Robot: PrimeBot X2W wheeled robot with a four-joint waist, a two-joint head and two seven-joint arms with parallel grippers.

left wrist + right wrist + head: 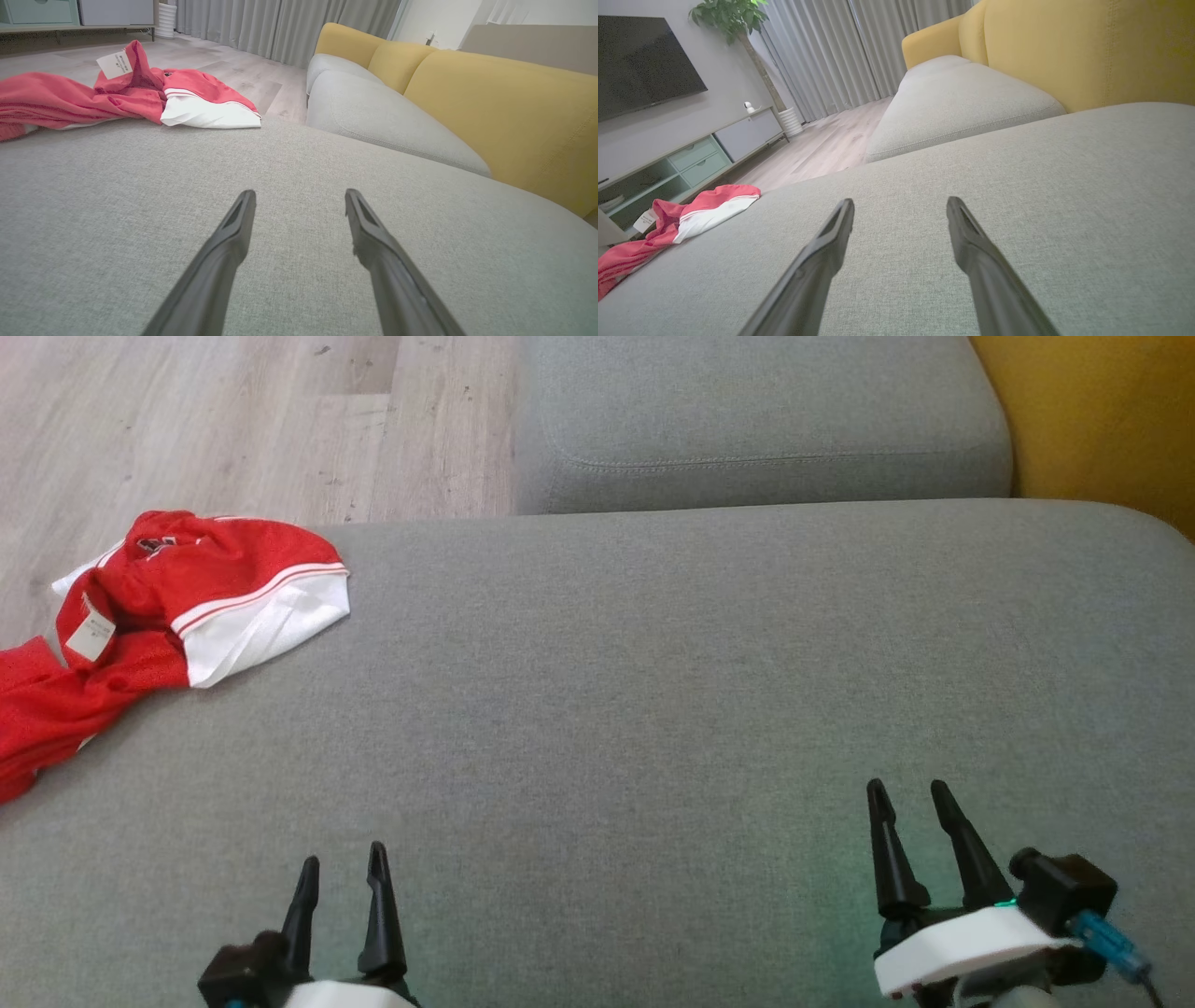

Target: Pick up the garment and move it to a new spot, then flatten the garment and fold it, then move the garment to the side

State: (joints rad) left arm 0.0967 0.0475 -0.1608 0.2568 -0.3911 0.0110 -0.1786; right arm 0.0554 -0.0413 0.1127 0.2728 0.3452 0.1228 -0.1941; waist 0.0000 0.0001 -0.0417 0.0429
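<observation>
1. Looking toward ten o'clock, you see the garment (215,569) crumpled on the cushion (653,691), its left end cut off.
2. Your left gripper (343,854) and right gripper (906,785) both show jaws apart, empty.

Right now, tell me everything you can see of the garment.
The garment is red, mesh-looking sportswear with a white panel edged in thin white stripes and a white label turned outward. It lies crumpled, unfolded, on the far left corner of the grey seat cushion, running past the head view's left edge. Nothing but the cushion touches it.
</observation>
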